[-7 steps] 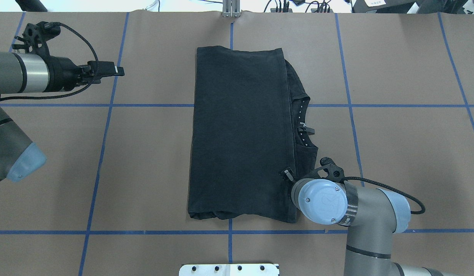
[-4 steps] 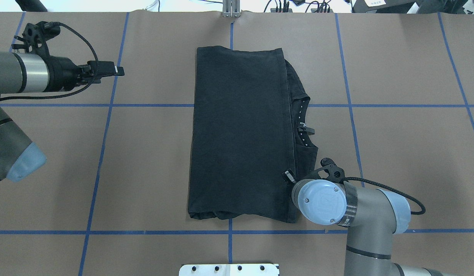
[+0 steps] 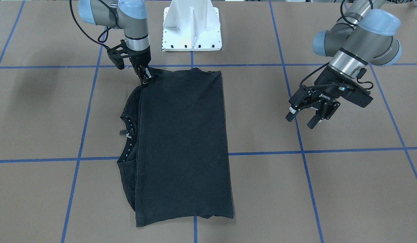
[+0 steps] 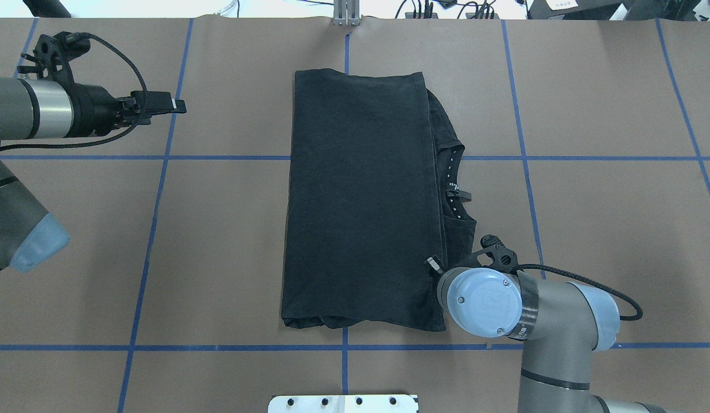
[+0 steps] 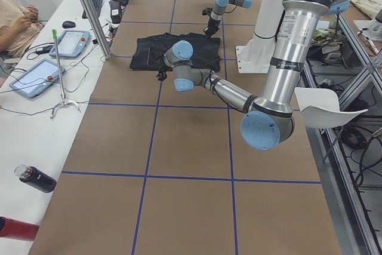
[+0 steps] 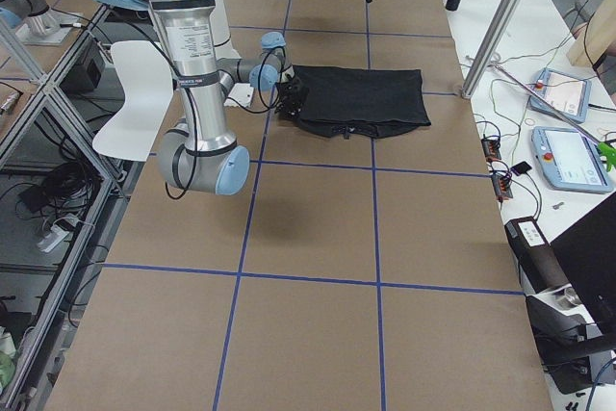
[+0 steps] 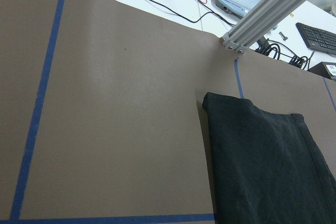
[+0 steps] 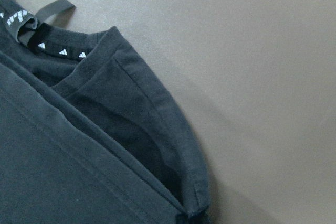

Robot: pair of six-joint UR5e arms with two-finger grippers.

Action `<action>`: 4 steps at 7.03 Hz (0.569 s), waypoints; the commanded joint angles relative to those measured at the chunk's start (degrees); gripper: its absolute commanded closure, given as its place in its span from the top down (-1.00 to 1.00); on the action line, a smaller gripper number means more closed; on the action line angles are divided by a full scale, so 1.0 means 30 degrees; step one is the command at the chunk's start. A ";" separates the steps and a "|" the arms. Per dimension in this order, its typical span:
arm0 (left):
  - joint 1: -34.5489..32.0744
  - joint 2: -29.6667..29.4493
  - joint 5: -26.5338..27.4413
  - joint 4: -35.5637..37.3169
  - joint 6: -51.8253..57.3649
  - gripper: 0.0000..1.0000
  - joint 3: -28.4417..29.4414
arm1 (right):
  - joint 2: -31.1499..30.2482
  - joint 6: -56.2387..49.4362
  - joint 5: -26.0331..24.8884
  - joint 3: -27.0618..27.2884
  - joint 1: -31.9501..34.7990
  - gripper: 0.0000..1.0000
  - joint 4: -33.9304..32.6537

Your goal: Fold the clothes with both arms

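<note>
The black T-shirt (image 3: 184,141) lies folded in a long rectangle in the middle of the table, plain back up (image 4: 360,201). Its collar (image 4: 455,189) and one sleeve stick out past the fold on the robot's right. My right gripper (image 3: 146,80) points straight down at the fold's near right corner. Its fingers are close together on the hem (image 4: 431,264). The right wrist view shows only the sleeve and collar (image 8: 79,171), no fingers. My left gripper (image 3: 300,121) hovers open and empty above bare table, well to the left of the shirt (image 4: 179,106).
The white pedestal base (image 3: 192,27) stands at the robot's edge. Blue tape lines (image 4: 154,229) cross the brown table cover. An aluminium post (image 4: 346,14) stands at the far edge. Tablets (image 5: 42,76) are on the side bench.
The right gripper has closed at the shirt's corner. The shirt and the left arm have not visibly moved.
</note>
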 commanded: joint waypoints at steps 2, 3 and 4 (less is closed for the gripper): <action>0.0207 -0.0205 -0.0004 -0.0174 -0.3514 1.00 -0.0335 | -0.0021 -0.0061 0.0353 0.0202 0.0215 -1.00 -0.0214; 0.1658 -0.0089 0.0373 -0.0147 -0.6287 1.00 -0.1615 | -0.0166 -0.0119 0.0588 0.0347 0.0362 -1.00 -0.0185; 0.3471 -0.0001 0.1421 -0.0060 -0.7939 1.00 -0.2642 | -0.0342 -0.0207 0.0620 0.0755 0.0392 -1.00 -0.0214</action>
